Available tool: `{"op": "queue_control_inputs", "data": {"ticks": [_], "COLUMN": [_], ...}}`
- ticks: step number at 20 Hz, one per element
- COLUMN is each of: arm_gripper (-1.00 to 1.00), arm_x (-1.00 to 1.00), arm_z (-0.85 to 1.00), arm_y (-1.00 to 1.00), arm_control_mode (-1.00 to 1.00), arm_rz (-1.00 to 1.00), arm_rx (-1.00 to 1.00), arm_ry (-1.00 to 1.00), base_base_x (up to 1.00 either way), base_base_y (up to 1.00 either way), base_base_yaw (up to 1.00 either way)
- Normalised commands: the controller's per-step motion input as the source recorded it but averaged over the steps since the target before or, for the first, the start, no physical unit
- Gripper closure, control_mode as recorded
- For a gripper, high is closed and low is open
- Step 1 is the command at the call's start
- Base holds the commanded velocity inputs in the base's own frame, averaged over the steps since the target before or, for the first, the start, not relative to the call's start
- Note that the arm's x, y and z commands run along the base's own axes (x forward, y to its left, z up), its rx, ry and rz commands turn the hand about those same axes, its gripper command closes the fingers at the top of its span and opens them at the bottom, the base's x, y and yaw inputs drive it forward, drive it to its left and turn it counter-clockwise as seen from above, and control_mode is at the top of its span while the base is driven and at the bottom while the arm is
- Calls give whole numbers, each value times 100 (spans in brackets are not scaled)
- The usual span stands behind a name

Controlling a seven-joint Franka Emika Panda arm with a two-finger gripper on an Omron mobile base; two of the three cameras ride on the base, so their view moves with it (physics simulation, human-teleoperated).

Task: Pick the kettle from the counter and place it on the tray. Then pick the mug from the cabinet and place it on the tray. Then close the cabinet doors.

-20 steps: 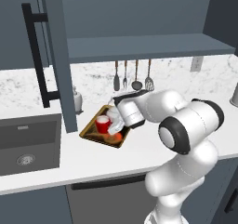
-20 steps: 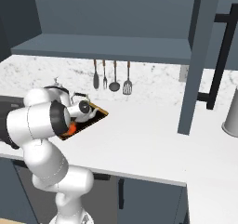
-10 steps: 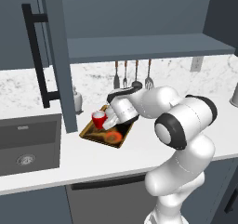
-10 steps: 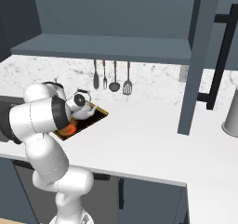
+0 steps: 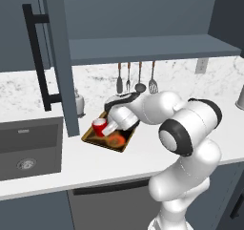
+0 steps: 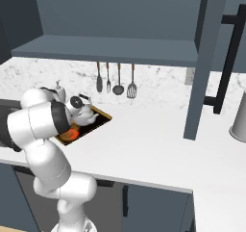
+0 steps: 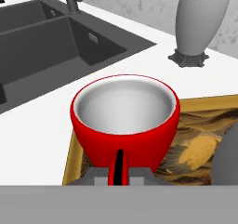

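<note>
Meanwhile, the gripper [image 7: 119, 175] pinches the red mug [image 7: 124, 121] by its handle, directly ahead above the tray [image 7: 74, 148]; releasing now risks tipping it against the kettle [image 6: 85, 111] alongside

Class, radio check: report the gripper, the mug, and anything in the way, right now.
Gripper shut on the mug's handle. Mug over the tray's sink-side end, kettle already aboard. Cabinet doors open; path clear.
</note>
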Motion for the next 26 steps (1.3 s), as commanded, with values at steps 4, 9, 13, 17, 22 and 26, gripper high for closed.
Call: {"op": "queue_control_inputs", "data": {"ticks": [4, 9, 13, 17, 22, 26], "arm_gripper": [100, 100, 100, -100, -100, -100], "arm_x": [-19, -1, 0, 0, -3, -13], "arm_z": [-48, -46, -51, -55, -53, -42], "arm_y": [-25, -20, -13, -5, -21, -48], "arm_control_mode": [-100, -100, -100, -100, -100, -100], "arm_rz": [0, 0, 0, 0, 0, 0], "arm_rx": [0, 1, 0, 0, 0, 4], "arm_ry": [3, 0, 0, 0, 0, 0], "base_base_x": [0, 0, 0, 0, 0, 0], "base_base_y": [0, 0, 0, 0, 0, 0], "base_base_yaw": [0, 0, 0, 0, 0, 0]}}
